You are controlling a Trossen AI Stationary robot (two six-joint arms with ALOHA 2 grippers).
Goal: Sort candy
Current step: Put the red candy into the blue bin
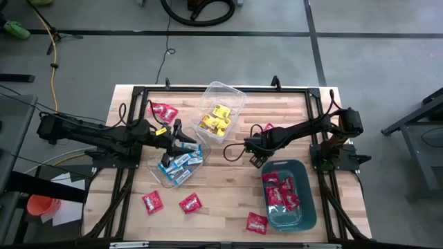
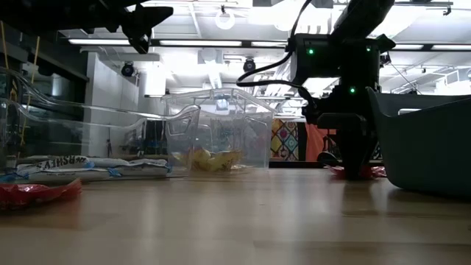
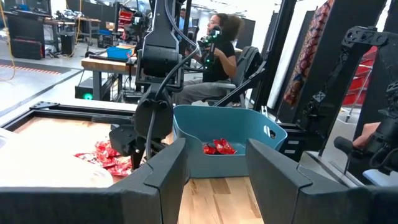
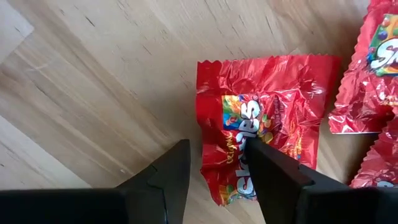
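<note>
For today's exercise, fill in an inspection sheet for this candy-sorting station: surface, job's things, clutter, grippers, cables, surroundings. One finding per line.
Surface: wooden table.
Job's things: yellow candy in a clear tub; blue-and-white candy in a second tub; red candy in the teal bin; red packets loose.
Clutter: nothing seen.
Grippers: left gripper open above the blue-and-white tub; right gripper open, straddling a red packet's edge.
Cables: yellow cable on the floor.
Surroundings: seated person behind.

1. A light wooden slatted table (image 1: pixel 228 197) carried three bins.
2. A teal plastic bin (image 1: pixel 304 211) sat near its right front corner.
3. Two clear plastic tubs (image 1: pixel 232 97) lay mid-table.
4. A seated person (image 3: pixel 217 56) showed beyond the table.
</note>
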